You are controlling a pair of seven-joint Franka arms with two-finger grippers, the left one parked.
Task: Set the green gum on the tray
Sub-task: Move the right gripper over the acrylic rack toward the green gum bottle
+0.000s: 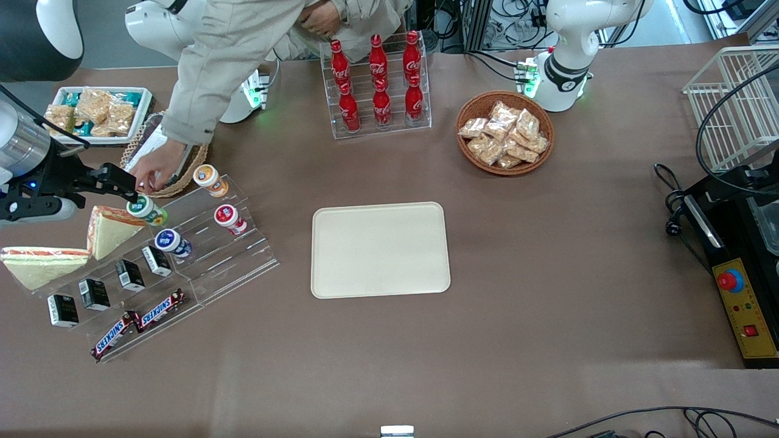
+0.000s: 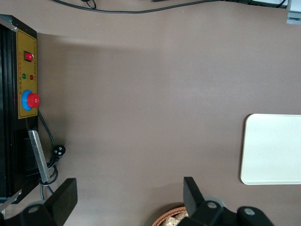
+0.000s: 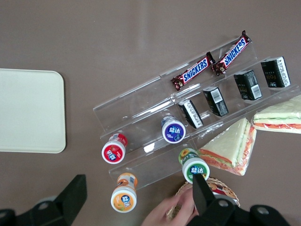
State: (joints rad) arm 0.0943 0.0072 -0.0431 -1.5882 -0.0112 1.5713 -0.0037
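Note:
The green gum (image 1: 146, 210) has a white lid with a green label and lies on the upper step of a clear acrylic rack (image 1: 231, 267); it also shows in the right wrist view (image 3: 194, 167). The cream tray (image 1: 380, 249) lies bare at the table's middle and shows in the right wrist view (image 3: 28, 110) and the left wrist view (image 2: 275, 148). My right gripper (image 1: 122, 182) hangs open and empty above the rack's upper end, at the working arm's end of the table. In the right wrist view (image 3: 138, 195) one fingertip (image 3: 201, 188) sits just over the green gum's lid edge.
A person's hand (image 1: 152, 173) reaches over a wicker basket right beside my gripper. The rack also holds orange-lidded (image 1: 210, 178), red-lidded (image 1: 229, 218) and blue-lidded (image 1: 172, 241) bottles, black boxes and Snickers bars. Sandwiches (image 1: 109, 228), a cola rack (image 1: 377, 85) and a snack basket (image 1: 505, 134) stand around.

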